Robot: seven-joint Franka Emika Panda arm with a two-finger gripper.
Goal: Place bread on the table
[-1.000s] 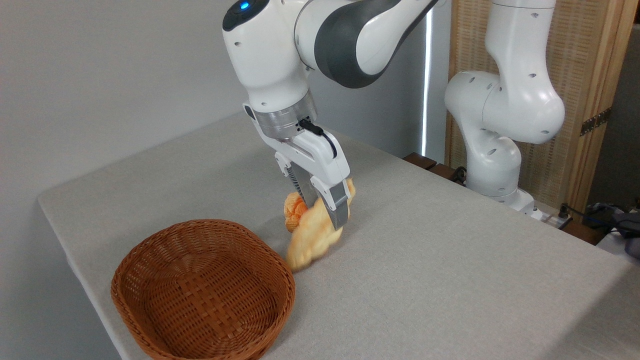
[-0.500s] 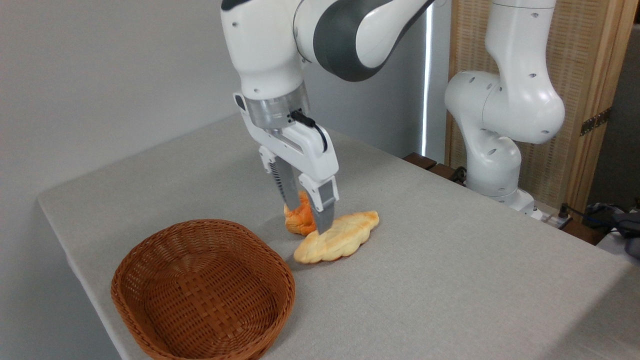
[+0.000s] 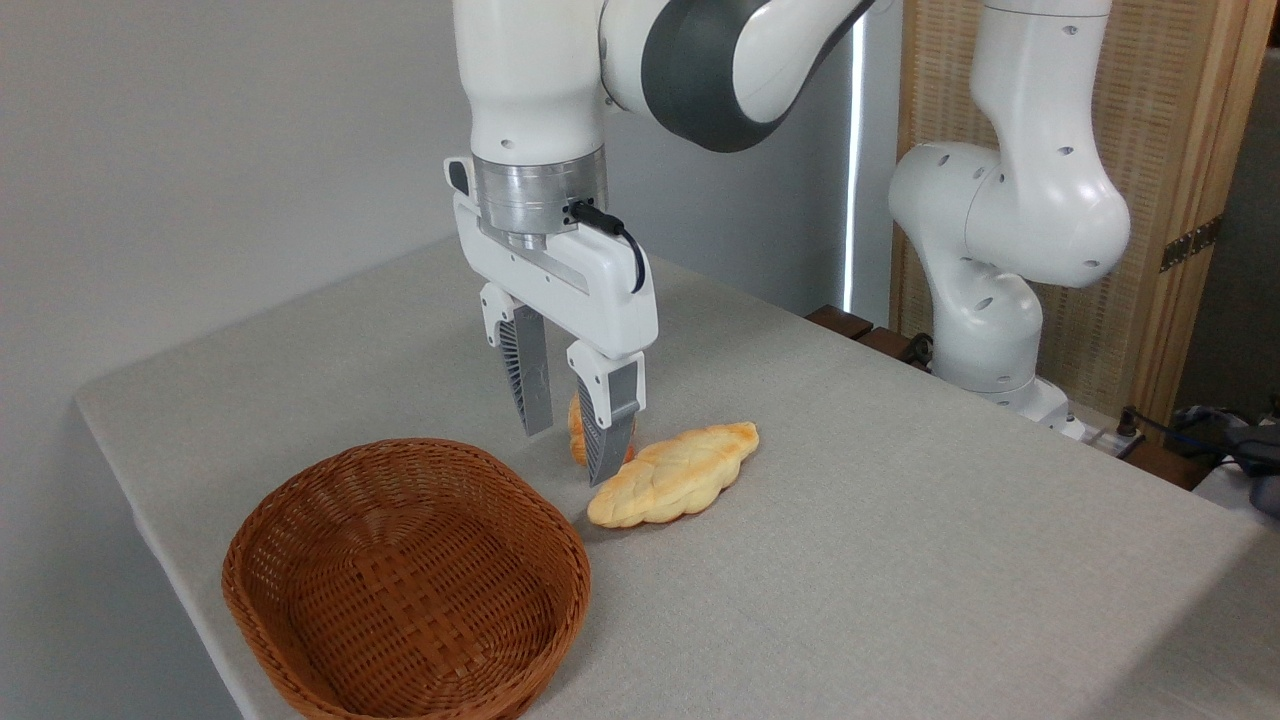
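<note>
The long pale-golden braided bread (image 3: 675,474) lies flat on the light grey table (image 3: 880,560), just right of the basket. My gripper (image 3: 568,458) hangs open above the table, a little left of the loaf's near end, with nothing between its fingers. The right finger (image 3: 606,430) stands in front of a small orange pastry (image 3: 574,432), which is mostly hidden behind it.
A brown wicker basket (image 3: 405,580) sits at the front left, holding nothing I can see. The arm's white base (image 3: 1000,330) stands at the table's far right edge. A wooden screen (image 3: 1160,200) is behind it.
A second ago my gripper held the bread tilted above the table. It has let go, the loaf now lies flat, and the open gripper has risen and shifted left.
</note>
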